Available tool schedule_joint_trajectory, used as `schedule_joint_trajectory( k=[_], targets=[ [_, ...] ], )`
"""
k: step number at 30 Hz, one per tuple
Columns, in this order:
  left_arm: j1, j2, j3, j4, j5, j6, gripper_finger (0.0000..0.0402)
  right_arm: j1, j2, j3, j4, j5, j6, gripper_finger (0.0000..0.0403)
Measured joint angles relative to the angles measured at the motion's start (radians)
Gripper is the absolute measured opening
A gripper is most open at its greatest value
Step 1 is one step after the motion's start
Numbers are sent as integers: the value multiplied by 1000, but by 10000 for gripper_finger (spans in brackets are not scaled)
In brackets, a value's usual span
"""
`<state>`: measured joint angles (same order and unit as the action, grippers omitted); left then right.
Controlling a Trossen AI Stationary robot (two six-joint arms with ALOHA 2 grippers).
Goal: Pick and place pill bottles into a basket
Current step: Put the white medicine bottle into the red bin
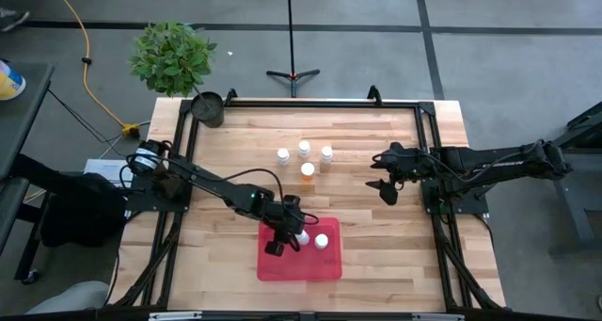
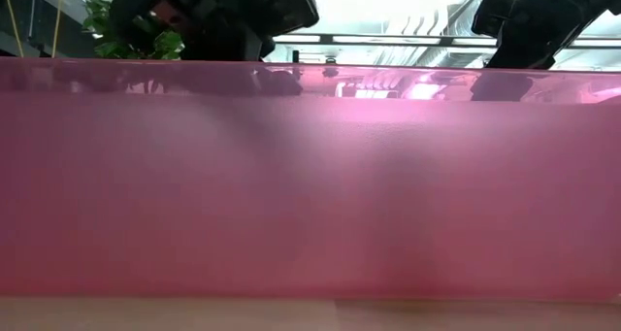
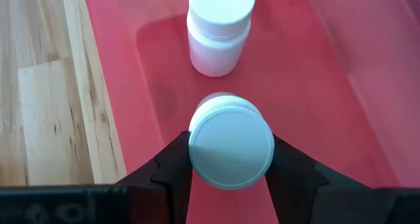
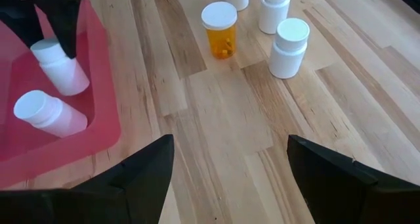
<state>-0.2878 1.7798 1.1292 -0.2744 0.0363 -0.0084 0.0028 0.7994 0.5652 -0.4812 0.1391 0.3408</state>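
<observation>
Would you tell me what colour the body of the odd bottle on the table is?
Orange bottle, white cap; the right wrist view shows it best.

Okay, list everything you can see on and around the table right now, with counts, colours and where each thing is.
Pill bottles: six; five white, one orange-bodied; four clustered mid-table, one standing in the tray, one held over it.
Basket: one, red tray, table's front middle.
Pot: one, dark, table's far left corner.
Plant: one, green, in that pot.
Stand: one, black, floor behind table.
Left gripper: over tray, shut on a white bottle.
Right gripper: open, right of cluster.
</observation>
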Motion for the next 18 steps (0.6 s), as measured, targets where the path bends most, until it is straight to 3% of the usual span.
schedule_joint_trajectory(
  k=[9, 18],
  targets=[
    [0, 0, 0, 5, -2, 1, 296, 0, 0, 0, 0, -1, 0, 287],
    [0, 0, 11, 23, -40, 55, 288, 0, 0, 0, 0, -2, 0, 287]
  ],
)
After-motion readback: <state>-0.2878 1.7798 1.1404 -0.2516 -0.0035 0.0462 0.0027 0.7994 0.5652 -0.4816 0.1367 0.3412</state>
